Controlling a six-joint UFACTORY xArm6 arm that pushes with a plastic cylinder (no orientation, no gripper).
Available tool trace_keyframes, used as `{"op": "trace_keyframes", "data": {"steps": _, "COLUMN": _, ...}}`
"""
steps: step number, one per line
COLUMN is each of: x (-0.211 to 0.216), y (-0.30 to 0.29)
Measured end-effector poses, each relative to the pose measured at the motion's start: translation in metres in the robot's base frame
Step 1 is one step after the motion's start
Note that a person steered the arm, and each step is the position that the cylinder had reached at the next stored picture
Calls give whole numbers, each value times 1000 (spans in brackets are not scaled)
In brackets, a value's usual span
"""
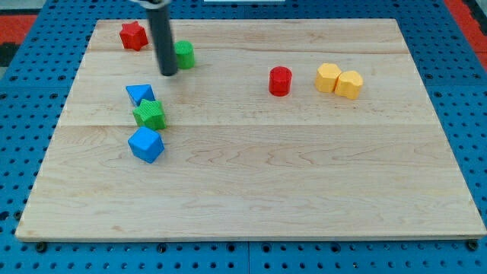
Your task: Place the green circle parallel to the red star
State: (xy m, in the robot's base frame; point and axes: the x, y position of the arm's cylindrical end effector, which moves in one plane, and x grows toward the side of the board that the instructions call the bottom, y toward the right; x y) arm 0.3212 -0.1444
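The big wooden board [251,152] fills most of the view and lies on a blue table with holes [456,91]. My dark rod [160,38] comes down from the view's top, and my tip [168,73] rests on the board near the top left. There are no jaws on the rod, so it holds nothing; it can only push. The green circle [185,54] sits just to the right of my rod, so close that they seem to touch, though I cannot be sure because the rod hides its left edge. It is a short round block standing flat, so it has no long side and points no way. The red star [133,36] lies to the view's left of my rod, a little higher than the green circle. Below my tip sit a blue triangle [139,93], a green star-like block [150,114] and a blue cube [146,144], packed close in a line. To the right are a red cylinder [280,81] and two yellow blocks [339,80] touching each other.
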Motion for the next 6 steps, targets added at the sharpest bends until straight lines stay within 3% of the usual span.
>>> {"op": "trace_keyframes", "data": {"steps": 2, "x": -51, "y": 109}}
{"op": "trace_keyframes", "data": {"steps": 6, "x": -49, "y": 124}}
